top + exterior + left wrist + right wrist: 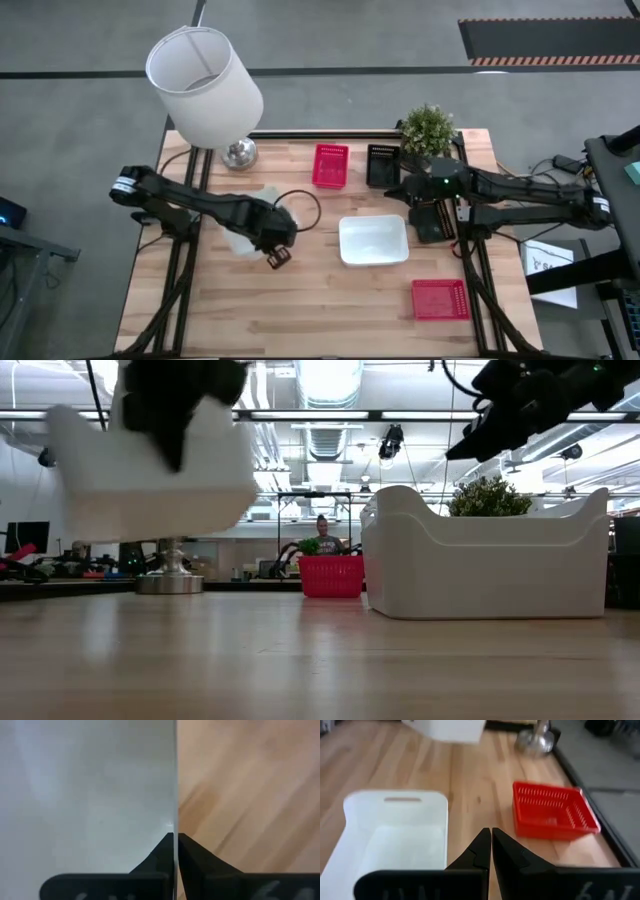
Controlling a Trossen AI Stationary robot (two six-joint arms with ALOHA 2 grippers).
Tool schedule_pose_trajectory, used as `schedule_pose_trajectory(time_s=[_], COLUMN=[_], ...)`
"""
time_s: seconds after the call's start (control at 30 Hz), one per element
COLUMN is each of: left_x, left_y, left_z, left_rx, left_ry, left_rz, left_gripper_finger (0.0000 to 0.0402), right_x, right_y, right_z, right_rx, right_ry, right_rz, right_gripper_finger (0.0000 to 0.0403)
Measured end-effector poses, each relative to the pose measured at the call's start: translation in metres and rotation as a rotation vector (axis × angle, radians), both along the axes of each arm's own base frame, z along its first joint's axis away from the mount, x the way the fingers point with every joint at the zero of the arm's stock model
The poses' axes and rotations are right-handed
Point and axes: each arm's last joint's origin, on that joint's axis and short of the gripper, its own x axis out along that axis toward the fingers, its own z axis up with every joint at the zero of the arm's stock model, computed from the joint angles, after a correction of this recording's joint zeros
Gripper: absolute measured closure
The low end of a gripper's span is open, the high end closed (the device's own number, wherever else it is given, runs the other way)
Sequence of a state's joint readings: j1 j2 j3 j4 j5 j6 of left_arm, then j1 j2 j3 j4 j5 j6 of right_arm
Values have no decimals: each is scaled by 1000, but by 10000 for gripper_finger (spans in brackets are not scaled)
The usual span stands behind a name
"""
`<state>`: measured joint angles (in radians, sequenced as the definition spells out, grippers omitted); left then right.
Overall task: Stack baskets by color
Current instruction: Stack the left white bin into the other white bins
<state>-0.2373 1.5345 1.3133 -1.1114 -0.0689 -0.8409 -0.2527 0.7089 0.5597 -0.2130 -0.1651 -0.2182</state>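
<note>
Your left tool [277, 256] is clamped on a white basket [243, 238], lifted off the bench [300, 310]. Your right tool [430, 232] hovers closed and empty. No baskets are stacked yet; the other white basket [373, 241] waits mid-bench.

Lamp [205, 85] at table's [300, 300] far left corner, plant [428, 128] far right, baskets [373, 241] between and nearer

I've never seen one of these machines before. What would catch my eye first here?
Probably the white basket hanging in the air on the table's left side, its wall pinched between the left arm's fingers. Next, the big white lampshade at the far left corner, and a second white basket sitting mid-table. The right arm's fingers hover shut and empty beside it.
</note>
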Motion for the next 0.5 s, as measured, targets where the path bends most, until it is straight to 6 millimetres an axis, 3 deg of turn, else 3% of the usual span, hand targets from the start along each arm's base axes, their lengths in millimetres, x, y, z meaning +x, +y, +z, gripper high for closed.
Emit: schedule_pose_trajectory(time_s=[0.13, 0.3, 0.5], left_x=[12, 14, 27], left_y=[-5, -4, -9], left_z=[19, 24, 40], left_rx=[43, 81, 104], left_ry=[-148, -170, -338], left_rz=[-109, -152, -245], left_gripper_finger=[401, 401, 402], right_x=[-7, -16, -26], right_y=[2, 5, 8], right_z=[-7, -9, -4], right_rx=[-8, -16, -22], right_ry=[-58, -95, -147], right_rz=[17, 16, 28], right_gripper_finger=[394, 394, 394])
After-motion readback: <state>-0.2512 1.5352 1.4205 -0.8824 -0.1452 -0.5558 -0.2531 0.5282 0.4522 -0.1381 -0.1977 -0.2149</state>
